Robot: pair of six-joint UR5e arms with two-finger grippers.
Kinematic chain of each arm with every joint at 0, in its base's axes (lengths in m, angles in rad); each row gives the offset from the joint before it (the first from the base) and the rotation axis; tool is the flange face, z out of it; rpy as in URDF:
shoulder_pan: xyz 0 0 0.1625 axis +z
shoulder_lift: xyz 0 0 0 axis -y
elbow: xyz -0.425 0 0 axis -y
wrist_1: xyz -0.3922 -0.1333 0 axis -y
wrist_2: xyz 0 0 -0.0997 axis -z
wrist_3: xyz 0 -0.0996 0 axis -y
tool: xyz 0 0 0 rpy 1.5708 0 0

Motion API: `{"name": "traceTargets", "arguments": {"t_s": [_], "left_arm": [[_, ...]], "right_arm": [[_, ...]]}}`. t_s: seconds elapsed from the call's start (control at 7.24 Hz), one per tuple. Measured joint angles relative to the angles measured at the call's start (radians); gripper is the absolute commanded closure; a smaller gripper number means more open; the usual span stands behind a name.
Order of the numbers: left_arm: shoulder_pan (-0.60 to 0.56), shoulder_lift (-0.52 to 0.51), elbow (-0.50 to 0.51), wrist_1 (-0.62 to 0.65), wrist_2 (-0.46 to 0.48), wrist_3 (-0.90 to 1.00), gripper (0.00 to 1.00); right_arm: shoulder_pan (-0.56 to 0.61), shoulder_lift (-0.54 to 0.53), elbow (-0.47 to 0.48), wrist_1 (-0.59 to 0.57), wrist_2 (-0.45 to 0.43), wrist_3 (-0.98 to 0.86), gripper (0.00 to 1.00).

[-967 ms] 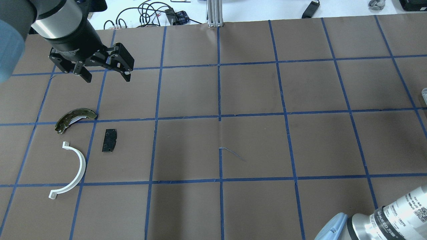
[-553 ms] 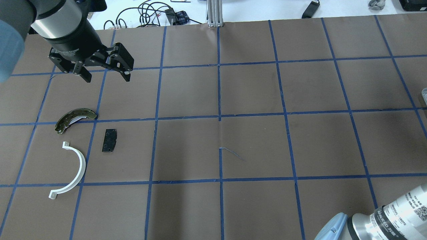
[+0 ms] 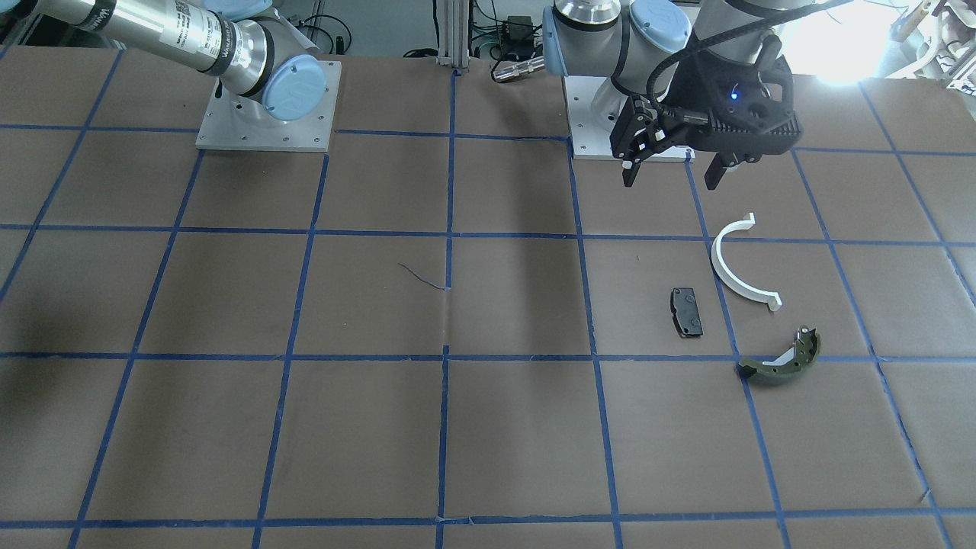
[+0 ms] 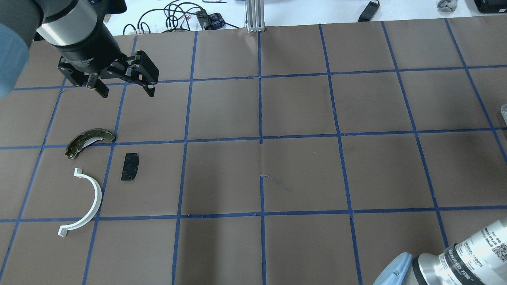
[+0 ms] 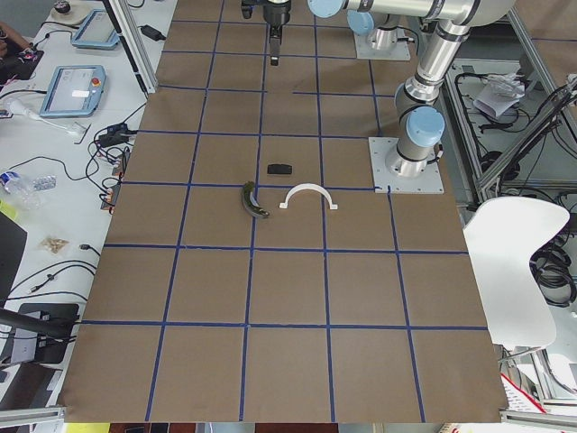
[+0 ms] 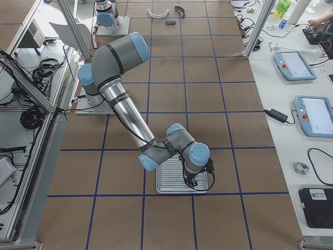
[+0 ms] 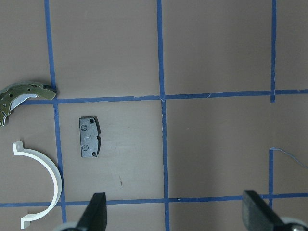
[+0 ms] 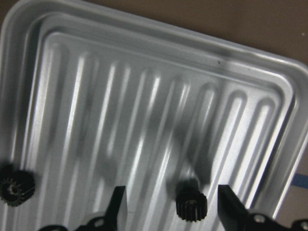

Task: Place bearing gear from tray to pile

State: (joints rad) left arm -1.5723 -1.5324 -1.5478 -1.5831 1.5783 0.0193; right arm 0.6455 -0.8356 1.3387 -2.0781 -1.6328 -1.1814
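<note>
The silver ribbed tray (image 8: 159,57) fills the right wrist view. My right gripper (image 8: 172,197) hangs open low over it. A small black bearing gear (image 8: 191,206) stands between the fingers, nearer the right one and touching neither. A second black gear (image 8: 15,186) sits at the tray's left edge. The pile lies at the table's far left: a white half-ring (image 4: 88,202), a black pad (image 4: 130,166) and an olive-green curved shoe (image 4: 88,141). My left gripper (image 4: 124,90) is open and empty, held above the table beyond the pile.
The tray (image 6: 167,183) sits at the table's right end, under the right arm's wrist (image 6: 193,156). The table is brown paper with a blue tape grid (image 4: 261,138). Cables (image 4: 174,16) and an aluminium post (image 4: 255,16) lie past the far edge.
The right arm's wrist has shifted very slightly in the overhead view. The left arm and the pile have not moved.
</note>
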Motion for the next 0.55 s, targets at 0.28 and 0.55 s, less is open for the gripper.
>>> {"name": "traceTargets", "arguments": {"t_s": [0.28,0.55], "left_arm": [[0.000,0.000,0.000,0.000,-0.001,0.000,0.00],[0.000,0.000,0.000,0.000,0.000,0.001,0.00]], "right_arm": [[-0.015,-0.001,0.005,0.001,-0.002,-0.006,0.36],[-0.029,0.004,0.006,-0.002,0.006,-0.008,0.37]]}}
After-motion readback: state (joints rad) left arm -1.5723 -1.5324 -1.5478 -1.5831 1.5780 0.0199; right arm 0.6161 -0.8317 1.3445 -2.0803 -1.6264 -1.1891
